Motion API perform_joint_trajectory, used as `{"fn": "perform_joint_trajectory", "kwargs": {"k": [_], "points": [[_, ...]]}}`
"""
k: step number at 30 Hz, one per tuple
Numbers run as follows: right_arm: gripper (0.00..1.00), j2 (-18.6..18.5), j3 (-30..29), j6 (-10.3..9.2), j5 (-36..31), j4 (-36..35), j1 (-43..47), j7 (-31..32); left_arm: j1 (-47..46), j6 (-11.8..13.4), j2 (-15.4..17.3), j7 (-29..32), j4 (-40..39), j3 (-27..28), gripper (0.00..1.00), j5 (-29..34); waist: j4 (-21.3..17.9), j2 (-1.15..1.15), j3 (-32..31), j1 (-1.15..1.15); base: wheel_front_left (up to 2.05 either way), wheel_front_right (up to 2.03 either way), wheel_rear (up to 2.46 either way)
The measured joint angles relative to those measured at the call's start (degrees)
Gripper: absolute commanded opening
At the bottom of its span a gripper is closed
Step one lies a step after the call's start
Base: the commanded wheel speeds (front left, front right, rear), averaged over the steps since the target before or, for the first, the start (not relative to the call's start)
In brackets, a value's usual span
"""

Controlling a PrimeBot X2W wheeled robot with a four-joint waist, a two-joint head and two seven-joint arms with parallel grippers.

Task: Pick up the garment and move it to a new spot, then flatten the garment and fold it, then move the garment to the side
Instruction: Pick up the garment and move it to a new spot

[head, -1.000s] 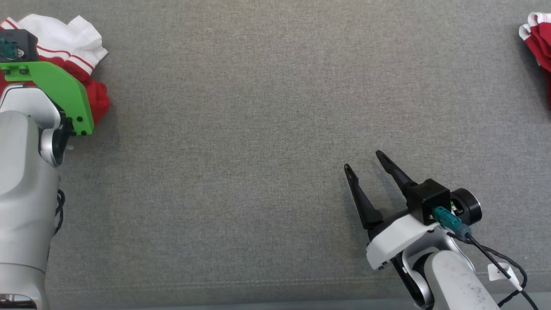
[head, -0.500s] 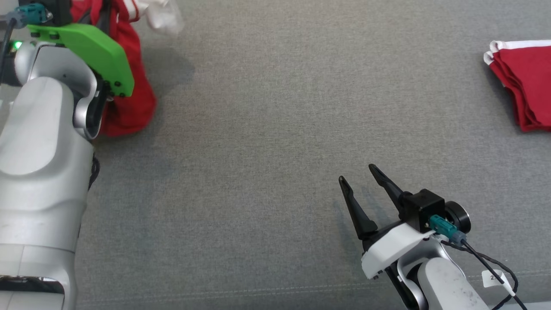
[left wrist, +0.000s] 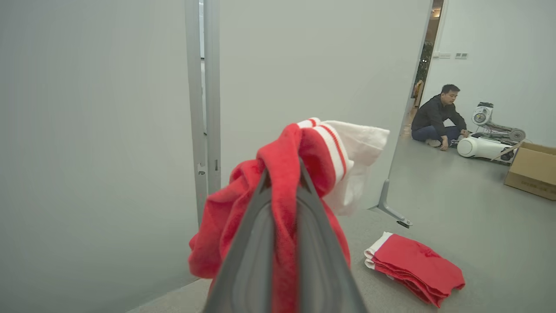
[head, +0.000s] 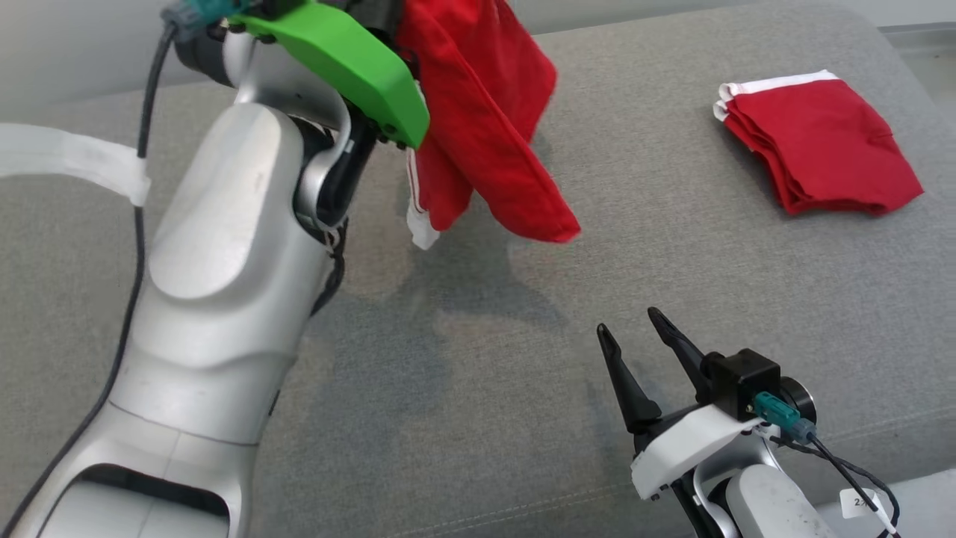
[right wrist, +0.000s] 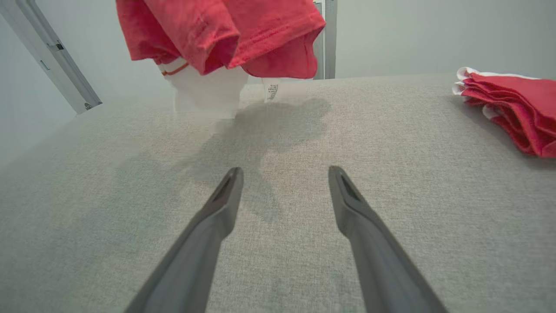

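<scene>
Hanging clear of grey surface (head: 672, 284): red garment (head: 478, 112) | left gripper (left wrist: 283, 171) clamped on it | right gripper (head: 629, 321) spread wide, empty

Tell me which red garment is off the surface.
The crumpled garment hanging from the left fingers; the folded garment lies on the grey surface.

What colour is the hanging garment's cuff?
White with red stripes, on a red garment; left wrist view shows it best.

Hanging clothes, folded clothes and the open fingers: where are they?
Hanging clothes (head: 478, 134), head view, the red middle.
Folded clothes (head: 821, 142), head view, the top layer.
Open fingers (right wrist: 215, 217), right wrist view, one finger's middle.
</scene>
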Motion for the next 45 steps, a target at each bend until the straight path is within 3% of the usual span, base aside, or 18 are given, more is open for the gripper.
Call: {"fn": "perform_joint_trajectory", "kwargs": {"k": [4, 9, 11, 16, 24, 25, 26, 28, 38, 45], "points": [[1.0, 0.0, 0.3, 0.0, 0.4, 0.5, 0.0, -0.5, 2.7, 0.5, -0.5, -1.6, -1.5, -4.2, 0.0, -5.6, -2.0, 0.0, -0.9, 0.0, 0.0, 0.0, 0.0], [1.0, 0.0, 0.8, 0.0, 0.7, 1.1, 0.0, -1.0, 6.9, 4.8, -0.7, -5.0, -3.0, -12.5, 0.0, -14.9, -4.0, 0.0, -1.7, 0.0, 0.0, 0.0, 0.0], [1.0, 0.0, 0.7, 0.0, 0.7, 1.4, 0.0, -1.2, 9.3, 7.8, -0.8, -7.6, -1.3, -14.9, 0.0, -17.9, -4.3, 0.0, -2.0, 0.0, 0.0, 0.0, 0.0], [1.0, 0.0, 0.2, 0.0, 0.6, 1.6, 0.1, -1.4, 14.3, 11.7, -0.4, -12.3, 6.0, -13.6, 0.0, -18.9, -3.4, 0.0, -2.4, 0.0, 0.0, 0.0, 0.0], [1.0, 0.0, -0.9, 0.0, -0.3, 1.6, 1.6, -0.9, 24.8, 13.9, 2.5, -15.9, 10.5, -7.9, 0.0, -20.7, 0.4, 0.0, -3.8, 0.0, 0.0, 0.0, 0.0], [1.0, 0.0, -1.0, 0.0, -0.3, 1.5, 1.8, -0.8, 26.1, 13.9, 2.6, -15.9, 10.6, -7.5, 0.09, -20.7, 1.0, 0.0, -4.0, 0.0, 0.0, 0.0, 0.0], [1.0, 0.0, -1.0, 0.0, -0.3, 1.5, 2.1, -0.7, 27.5, 13.9, 2.6, -16.0, 10.6, -7.0, 0.31, -20.7, 1.6, 0.0, -4.3, 0.0, 0.0, 0.0, 0.0], [1.0, 0.0, -1.0, 0.0, -0.3, 1.3, 2.4, -0.5, 30.0, 14.1, 2.8, -16.0, 10.8, -6.2, 1.0, -20.5, 2.8, 0.0, -4.8, 0.0, 0.0, 0.0, 0.0], [1.0, 0.0, -1.4, 0.0, -0.3, 0.0, 3.5, 0.7, 38.4, 14.6, 2.9, -16.2, 8.0, -2.5, 1.0, -19.5, 7.3, 0.0, -7.3, 0.0, 0.0, 0.0, 0.0], [1.0, 0.0, -1.9, 0.0, 0.0, -0.2, 4.2, 0.7, 38.0, 15.7, 6.5, -14.1, 6.2, -2.4, 1.0, -17.9, 7.3, 0.0, -7.9, 0.0, 0.0, 0.0, 0.0]]}}
